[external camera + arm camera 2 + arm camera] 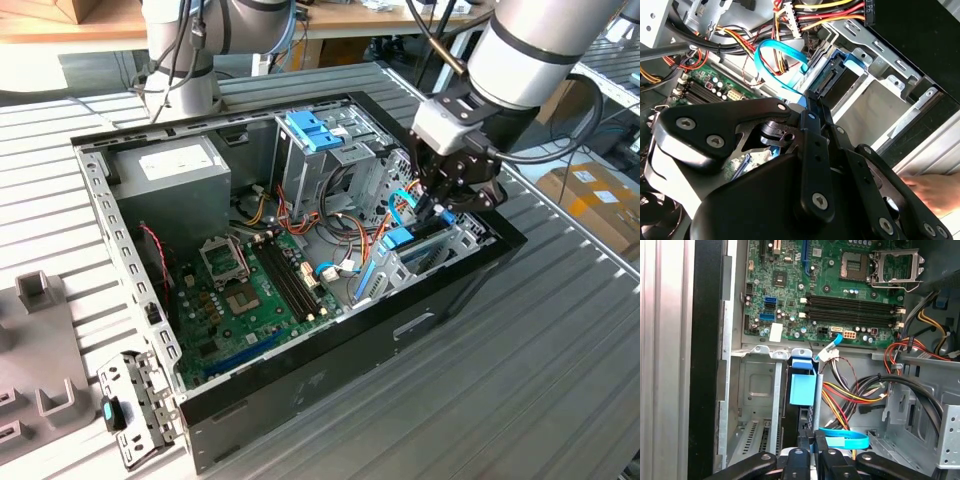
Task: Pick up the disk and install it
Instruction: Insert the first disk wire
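The disk stands on edge in its light-blue carrier, partly down a slot of the grey metal drive bay at the corner of the open computer case. In the exterior view the carrier's blue end shows just below my gripper. In both wrist views the black fingers come together on the disk's upper edge. My gripper is shut on it, and in the second wrist view the gripper meets the blue carrier above the bay.
A looped blue data cable and red, yellow and black power wires lie right beside the slot. The motherboard, a grey cage with a blue latch and the power supply share the case. A hand rests outside the case wall.
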`<state>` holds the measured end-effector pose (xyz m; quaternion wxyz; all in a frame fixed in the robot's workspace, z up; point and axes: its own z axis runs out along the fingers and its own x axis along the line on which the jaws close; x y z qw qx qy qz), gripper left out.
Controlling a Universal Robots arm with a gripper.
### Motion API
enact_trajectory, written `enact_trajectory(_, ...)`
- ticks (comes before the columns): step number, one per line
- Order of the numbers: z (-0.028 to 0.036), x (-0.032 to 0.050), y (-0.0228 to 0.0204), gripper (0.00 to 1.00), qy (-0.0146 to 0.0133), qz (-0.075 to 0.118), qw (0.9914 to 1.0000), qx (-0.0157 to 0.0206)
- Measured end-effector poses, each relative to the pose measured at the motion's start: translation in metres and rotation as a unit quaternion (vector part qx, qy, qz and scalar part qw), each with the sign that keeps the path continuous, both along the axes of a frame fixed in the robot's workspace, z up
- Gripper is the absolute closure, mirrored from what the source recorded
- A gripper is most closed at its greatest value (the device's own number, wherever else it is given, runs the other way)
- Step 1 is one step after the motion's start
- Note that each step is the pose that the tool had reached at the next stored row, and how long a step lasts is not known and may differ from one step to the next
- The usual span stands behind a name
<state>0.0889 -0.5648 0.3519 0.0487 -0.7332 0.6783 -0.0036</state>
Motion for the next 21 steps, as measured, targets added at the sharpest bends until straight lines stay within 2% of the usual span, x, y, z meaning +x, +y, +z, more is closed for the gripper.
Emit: enact_trajectory(21,-0.0057,0.0,-0.0017,0.84,0.0,0.0,1.0,0.0)
